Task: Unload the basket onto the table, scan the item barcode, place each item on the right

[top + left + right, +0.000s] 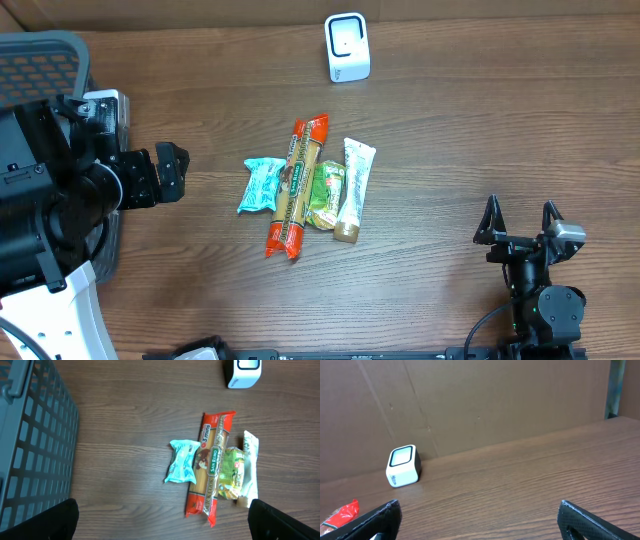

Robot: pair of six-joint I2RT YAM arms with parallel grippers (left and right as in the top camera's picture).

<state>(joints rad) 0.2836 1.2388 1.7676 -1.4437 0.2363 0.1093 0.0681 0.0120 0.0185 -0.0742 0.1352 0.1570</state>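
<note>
A cluster of items lies mid-table: a teal packet (262, 186), a long red-orange pasta pack (296, 186), a green packet (326, 195) and a white tube (354, 190). The white barcode scanner (347, 47) stands at the far edge. My left gripper (170, 172) hovers left of the cluster, open and empty. In the left wrist view the left gripper (162, 520) frames the pasta pack (212, 465) and teal packet (182, 461) from above. My right gripper (521, 222) rests open at the near right. Seen from the right wrist, the right gripper (480, 520) faces the scanner (403, 466).
A grey mesh basket (40, 60) stands at the far left, its wall (30, 445) filling the left of the left wrist view. A brown cardboard wall (495, 400) closes off the table's far side behind the scanner.
</note>
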